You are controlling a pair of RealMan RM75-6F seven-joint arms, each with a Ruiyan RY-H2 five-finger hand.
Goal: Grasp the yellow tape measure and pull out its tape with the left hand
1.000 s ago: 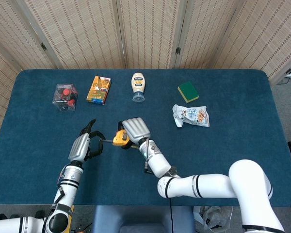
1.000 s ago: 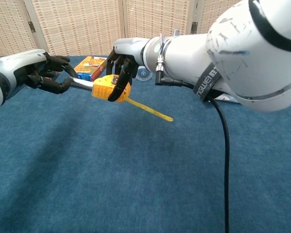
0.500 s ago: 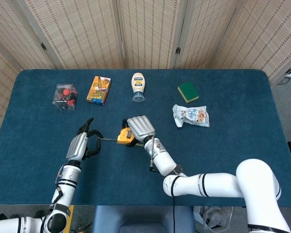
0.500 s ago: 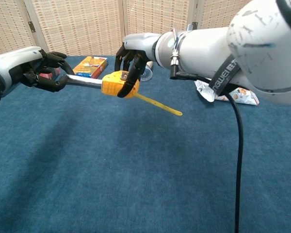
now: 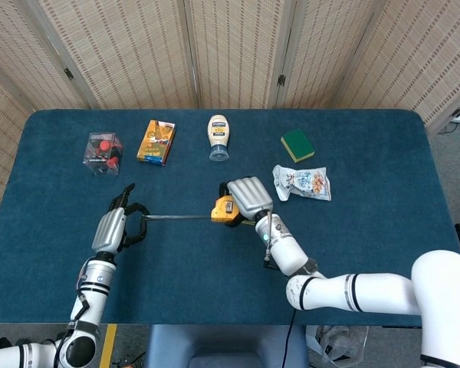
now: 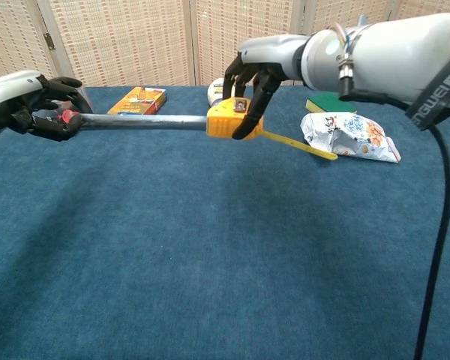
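Observation:
My right hand (image 5: 247,198) (image 6: 253,75) grips the yellow tape measure (image 5: 225,209) (image 6: 226,118) and holds it above the blue table (image 5: 353,230). A grey tape blade (image 5: 178,218) (image 6: 142,121) runs out of its case to the left. My left hand (image 5: 115,227) (image 6: 39,107) pinches the blade's end. A yellow strap (image 6: 300,145) hangs from the case toward the right.
Along the table's far side lie a clear box of red parts (image 5: 103,152), an orange box (image 5: 156,142), a white squeeze bottle (image 5: 218,136) and a green sponge (image 5: 297,144). A crumpled snack bag (image 5: 301,183) (image 6: 350,136) lies just right of the right hand.
The two hands have drawn apart: the right hand carried the case to the right, the left hand moved left, and the blade between them has grown much longer.

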